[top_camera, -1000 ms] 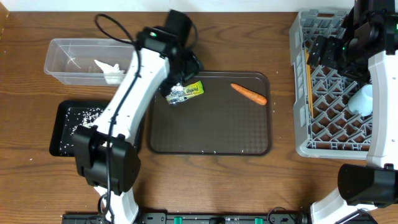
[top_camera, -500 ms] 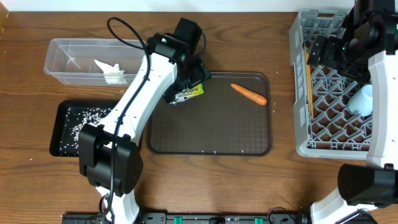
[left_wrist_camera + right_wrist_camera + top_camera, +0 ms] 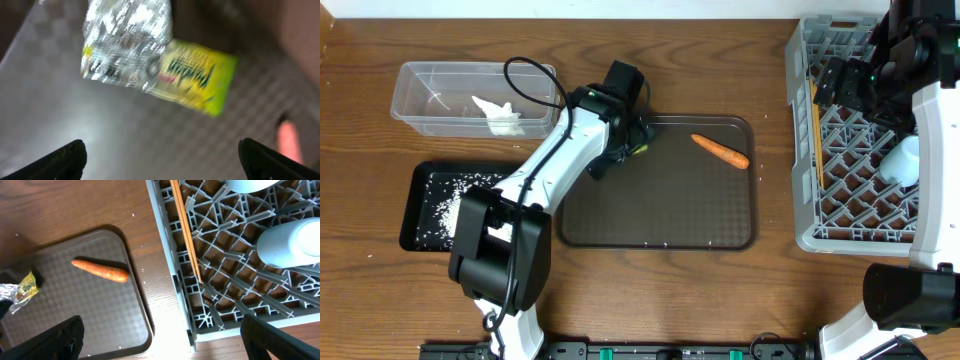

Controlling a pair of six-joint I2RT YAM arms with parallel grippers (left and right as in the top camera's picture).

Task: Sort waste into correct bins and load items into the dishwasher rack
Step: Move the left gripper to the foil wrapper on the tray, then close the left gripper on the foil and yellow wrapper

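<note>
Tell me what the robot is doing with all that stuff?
It is tidying up. The left tool hangs open over a yellow-green wrapper and foil on the brown tray, where a carrot waits. Rice sits in the black tray, tissue in the clear tub. The right tool is open above the rack, which holds chopsticks and a cup.

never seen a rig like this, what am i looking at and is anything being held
Two white robot arms work at a table. One picture looks down from above; the others come from a camera on each wrist. The left pincer hovers open over a yellow-green wrapper and crumpled silver foil on the dark brown tray, which also carries an orange carrot. The right pincer is open over the grey plastic dishwasher rack, which holds wooden chopsticks and a light blue cup. Nothing is held. A clear plastic tub contains white tissue; a shallow black tray, rice grains.
</note>
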